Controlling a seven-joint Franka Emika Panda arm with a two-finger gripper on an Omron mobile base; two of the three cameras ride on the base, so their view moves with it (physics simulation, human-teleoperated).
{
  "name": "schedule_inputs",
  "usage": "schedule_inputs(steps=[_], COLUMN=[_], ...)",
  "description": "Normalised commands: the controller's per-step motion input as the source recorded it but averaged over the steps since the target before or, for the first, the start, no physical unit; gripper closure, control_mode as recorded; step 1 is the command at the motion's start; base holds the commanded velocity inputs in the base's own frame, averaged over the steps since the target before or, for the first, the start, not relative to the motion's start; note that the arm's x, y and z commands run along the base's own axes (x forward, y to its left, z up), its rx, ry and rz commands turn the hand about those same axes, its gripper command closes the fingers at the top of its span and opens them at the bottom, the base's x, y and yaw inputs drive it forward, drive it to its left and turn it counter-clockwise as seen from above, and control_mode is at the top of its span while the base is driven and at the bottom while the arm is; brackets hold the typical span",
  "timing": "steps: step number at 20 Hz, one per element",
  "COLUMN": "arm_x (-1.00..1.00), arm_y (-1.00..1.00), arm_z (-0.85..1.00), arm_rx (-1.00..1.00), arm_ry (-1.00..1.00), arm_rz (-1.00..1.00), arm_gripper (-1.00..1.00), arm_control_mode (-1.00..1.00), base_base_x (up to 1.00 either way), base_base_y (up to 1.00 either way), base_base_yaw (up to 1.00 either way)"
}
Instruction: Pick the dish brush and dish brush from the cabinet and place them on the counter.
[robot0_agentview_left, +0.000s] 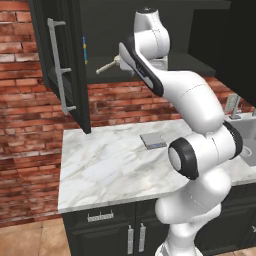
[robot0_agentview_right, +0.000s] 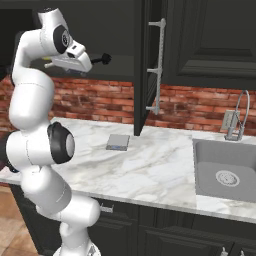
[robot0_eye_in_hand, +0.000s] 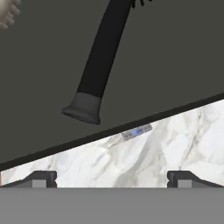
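- We see the gripper (robot0_eye_in_hand: 112, 178) wide open, holding nothing, up at the cabinet (robot0_agentview_left: 65, 60) shelf.
- Black dish brush (robot0_eye_in_hand: 103, 61) lies on the dark shelf just ahead of the fingertips, not touching, grey handle end nearest.
- Cream dish brush (robot0_agentview_left: 107, 66) lies on the same shelf, beside the hand.
- Counter (robot0_agentview_left: 110, 165) below carries a grey pad (robot0_agentview_left: 153, 140).

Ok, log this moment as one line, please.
phase: reaching into cabinet | gripper: open, empty | black dish brush: on shelf, ahead | beige dish brush: on shelf | counter: no brushes
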Motion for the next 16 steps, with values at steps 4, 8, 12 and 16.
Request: schedule_inputs(steps=[4, 8, 12, 16], arm_x=[0.28, 0.28, 0.15, 0.03], arm_y=[-0.04, -0.05, -0.02, 0.0], arm_z=[0.06, 0.03, -0.12, -0.14], arm_rx=[0.01, 0.0, -0.02, -0.04], arm_ry=[0.0, 0.0, -0.08, -0.15], arm_rz=[-0.05, -0.05, -0.01, 0.0], arm_gripper=[-1.0, -1.0, -1.0, -1.0], arm_control_mode=[-1.0, -1.0, -1.0, -1.0], base_base_x=[0.0, 0.0, 0.0, 0.0], base_base_y=[0.0, 0.0, 0.0, 0.0], base_base_yaw=[0.0, 0.0, 0.0, 0.0])
